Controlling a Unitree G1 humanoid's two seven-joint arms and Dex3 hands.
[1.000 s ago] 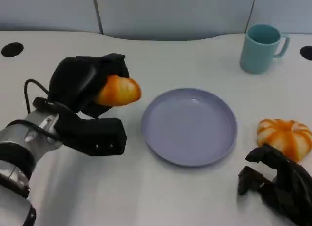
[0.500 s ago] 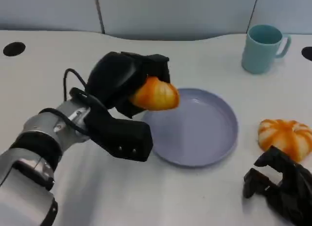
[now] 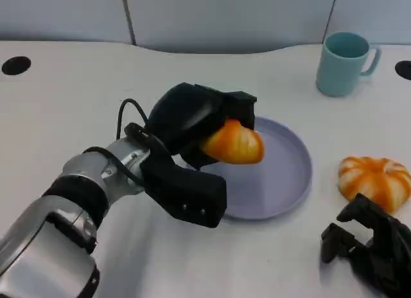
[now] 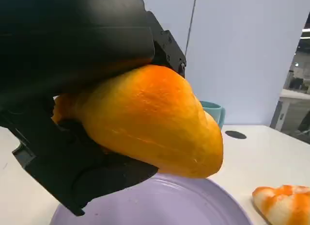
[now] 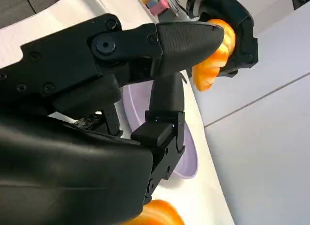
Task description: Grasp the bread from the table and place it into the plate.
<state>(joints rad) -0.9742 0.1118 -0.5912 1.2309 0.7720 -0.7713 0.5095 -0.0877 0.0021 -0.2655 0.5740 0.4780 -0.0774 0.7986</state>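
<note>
Since a second ago my left hand [image 3: 192, 121] has carried the bread [image 3: 234, 142] from well left of the plate [image 3: 292, 176] to a spot over its inside, a little left of the middle; the mug and the other loaf have not stirred. Going left to right: my left hand comes first, fingers wrapped over the top and back of the bread, which sticks out toward three o'clock and hangs above the lilac plate without touching it, as my left wrist view shows with the plate's floor below the loaf [image 4: 155, 123]. I judge the bread light and soft, with a smooth glazed crust that could slip or dent, so I'd keep hold around its thick middle and squeeze no harder than needed. Beyond the plate, at one o'clock, stands a teal mug [image 3: 345, 61]. At the plate's three o'clock lies a round ridged loaf [image 3: 376, 179], apart from the rim. Just below it at five o'clock rests my right hand [image 3: 369, 243], fingers loosely curled and parted, holding nothing, near that loaf without touching it.
</note>
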